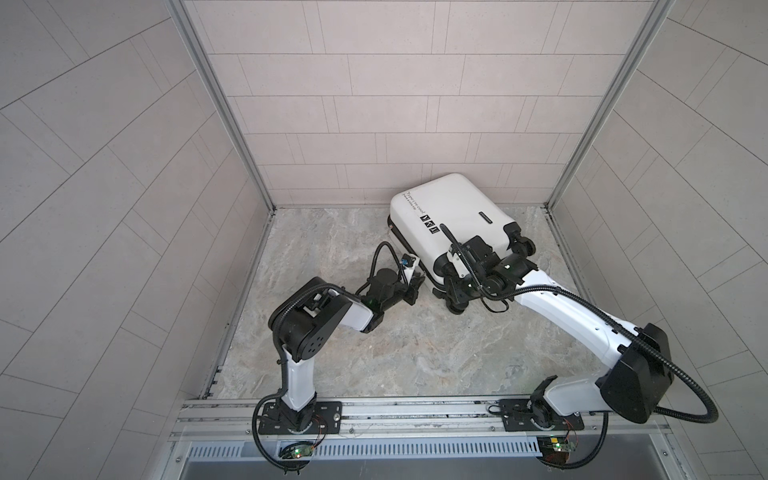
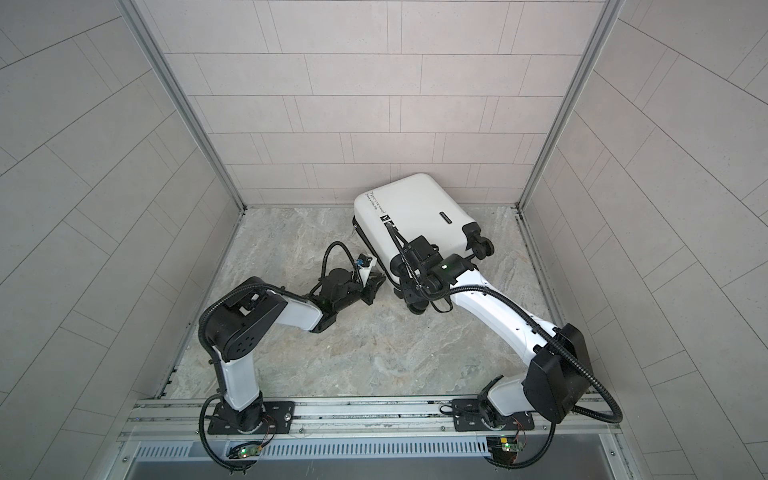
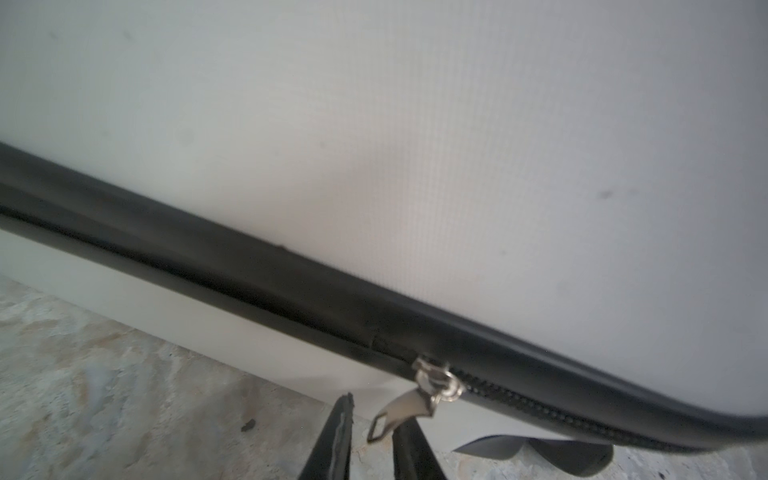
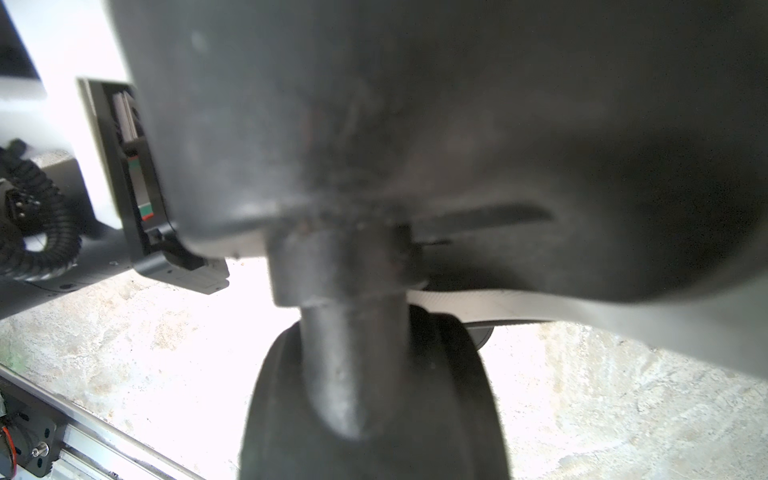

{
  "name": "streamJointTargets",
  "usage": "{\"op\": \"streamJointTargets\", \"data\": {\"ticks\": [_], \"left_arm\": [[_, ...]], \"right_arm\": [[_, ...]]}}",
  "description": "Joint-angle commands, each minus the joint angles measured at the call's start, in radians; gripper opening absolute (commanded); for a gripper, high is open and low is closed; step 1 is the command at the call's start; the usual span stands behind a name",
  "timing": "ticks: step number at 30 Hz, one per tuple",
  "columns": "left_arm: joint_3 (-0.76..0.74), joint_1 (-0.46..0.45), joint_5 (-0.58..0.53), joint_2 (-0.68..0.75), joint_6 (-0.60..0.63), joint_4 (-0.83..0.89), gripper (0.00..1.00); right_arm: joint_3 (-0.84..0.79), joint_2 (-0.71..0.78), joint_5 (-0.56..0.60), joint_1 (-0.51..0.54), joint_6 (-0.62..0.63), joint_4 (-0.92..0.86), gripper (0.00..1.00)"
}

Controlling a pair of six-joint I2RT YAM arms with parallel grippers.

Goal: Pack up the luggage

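The luggage (image 1: 449, 212) (image 2: 411, 208) is a white hard-shell suitcase lying flat and closed on the marble floor at the back right. Its black zipper band (image 3: 249, 266) runs across the left wrist view. A silver zipper pull (image 3: 399, 409) hangs between the fingers of my left gripper (image 3: 374, 411) (image 1: 417, 284), which stand narrowly apart around it. My right gripper (image 1: 451, 286) (image 2: 405, 286) sits at the suitcase's near corner, at a black spinner wheel (image 4: 374, 395). That wheel fills the right wrist view and hides the fingers.
Tiled walls close in the floor at the back and on both sides. A metal rail (image 1: 415, 409) with the two arm bases runs along the front. The suitcase's far wheels (image 1: 521, 245) point right. Bare marble floor (image 1: 415, 353) lies between the arms.
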State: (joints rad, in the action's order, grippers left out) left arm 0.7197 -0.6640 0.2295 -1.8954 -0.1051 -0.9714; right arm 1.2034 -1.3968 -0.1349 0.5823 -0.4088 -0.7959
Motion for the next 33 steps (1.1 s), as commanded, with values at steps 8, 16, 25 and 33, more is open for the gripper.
{"op": "streamJointTargets", "data": {"ticks": [8, 16, 25, 33], "left_arm": [[0.012, -0.027, 0.036, 0.031, 0.09, -0.032, 0.25], [0.014, -0.029, 0.013, 0.04, 0.107, -0.039, 0.24], [0.024, -0.028, 0.003, 0.052, 0.119, -0.015, 0.11], [-0.007, -0.028, 0.018, 0.093, 0.11, -0.001, 0.0]], "right_arm": [[0.056, 0.046, 0.009, 0.004, -0.04, 0.058, 0.05], [0.056, 0.047, 0.009, 0.003, -0.039, 0.053, 0.05], [0.056, 0.051, 0.007, 0.002, -0.041, 0.051, 0.04], [0.071, 0.047, 0.012, 0.003, -0.042, 0.054, 0.0]]}}
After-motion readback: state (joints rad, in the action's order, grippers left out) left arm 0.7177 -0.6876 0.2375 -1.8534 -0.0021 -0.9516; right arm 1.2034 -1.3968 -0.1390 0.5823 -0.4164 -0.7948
